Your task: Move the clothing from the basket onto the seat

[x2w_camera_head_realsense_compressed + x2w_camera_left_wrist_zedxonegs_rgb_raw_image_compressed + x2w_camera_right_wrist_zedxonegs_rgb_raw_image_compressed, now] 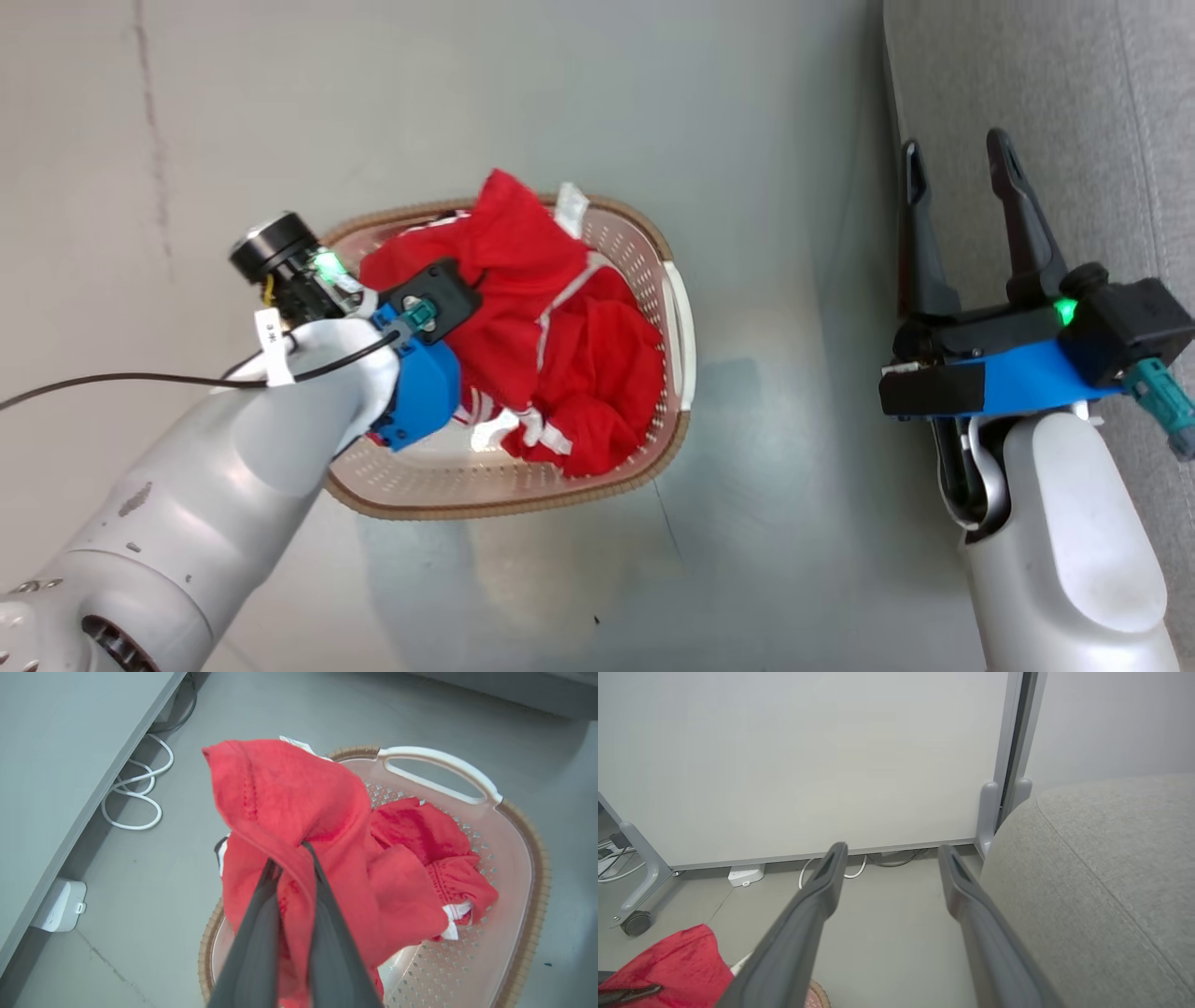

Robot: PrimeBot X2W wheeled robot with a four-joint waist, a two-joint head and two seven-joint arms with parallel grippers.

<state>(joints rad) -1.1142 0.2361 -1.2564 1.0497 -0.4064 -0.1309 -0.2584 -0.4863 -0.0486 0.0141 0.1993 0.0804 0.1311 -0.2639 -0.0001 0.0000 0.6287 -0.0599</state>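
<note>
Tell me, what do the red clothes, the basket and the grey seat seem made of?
The clothing: soft matte fabric; it drapes and creases. The basket: glossy plastic with punched holes; its brown rim looks woven, possibly moulded imitation. The seat: grey textile upholstery, coarse weave and a stitched seam.

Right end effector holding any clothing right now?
No. In the right wrist view the right end effector stands wide open with nothing between its fingers, beside the seat.
</note>
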